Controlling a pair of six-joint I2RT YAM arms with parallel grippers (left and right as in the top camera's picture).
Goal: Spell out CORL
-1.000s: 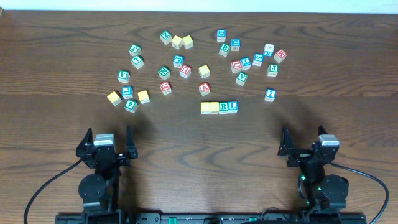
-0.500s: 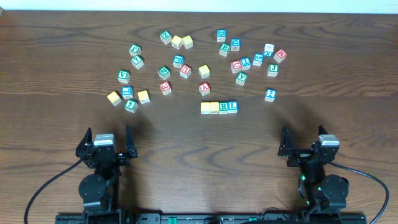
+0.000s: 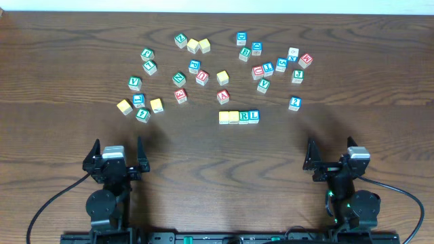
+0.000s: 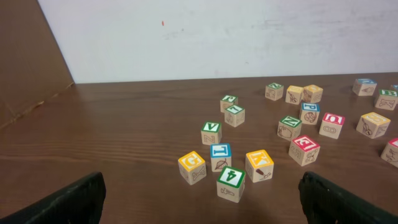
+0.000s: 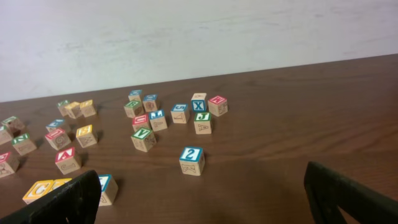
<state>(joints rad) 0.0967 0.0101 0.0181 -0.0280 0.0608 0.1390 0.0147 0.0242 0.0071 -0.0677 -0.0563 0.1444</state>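
1. Reading the overhead view, I find the CORL row (image 3: pixel 239 116) on the table (image 3: pixel 203 176) ahead of both arms. It runs two yellow-topped cubes (image 3: pixel 229 117), then the R cube (image 3: pixel 244 116), then the L cube (image 3: pixel 253 116), all touching side to side.
2. The row's long axis runs left to right, across my reach rather than along it.
3. The left gripper (image 3: pixel 117 152) has its jaws spread wide with nothing between them, and the right gripper (image 3: pixel 331 157) is the same. Both sit well apart from the row, back toward the near edge.
4. From the jaws the row lies forward and inward: forward-right of the left gripper, forward-left of the right one. The right arm is the nearer, and the L end faces it.
5. I cannot read a letter on the two yellow tops, so I judge that any coming move would be to check or turn those cubes. The red A cube (image 3: pixel 223 96) sits just behind them and could easily be nudged.
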